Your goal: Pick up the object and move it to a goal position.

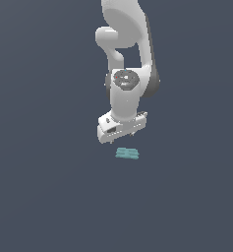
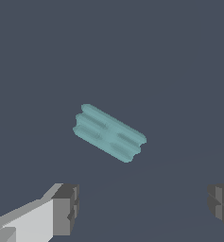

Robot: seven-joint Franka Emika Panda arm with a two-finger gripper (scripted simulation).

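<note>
The object (image 1: pixel 127 154) is a small flat teal-green ridged piece lying on the dark grey floor, just below the white gripper in the exterior view. It also shows in the wrist view (image 2: pixel 109 133), lying at a slant. My gripper (image 1: pixel 122 136) hangs above the object, apart from it and slightly to the exterior view's left. In the wrist view the gripper (image 2: pixel 144 208) is open and empty, its two grey fingertips (image 2: pixel 66 209) wide apart, and the object lies beyond them, not between them.
The dark grey floor (image 1: pixel 49 197) spreads flat all around. The white arm (image 1: pixel 125 59) rises above the gripper toward the top of the exterior view.
</note>
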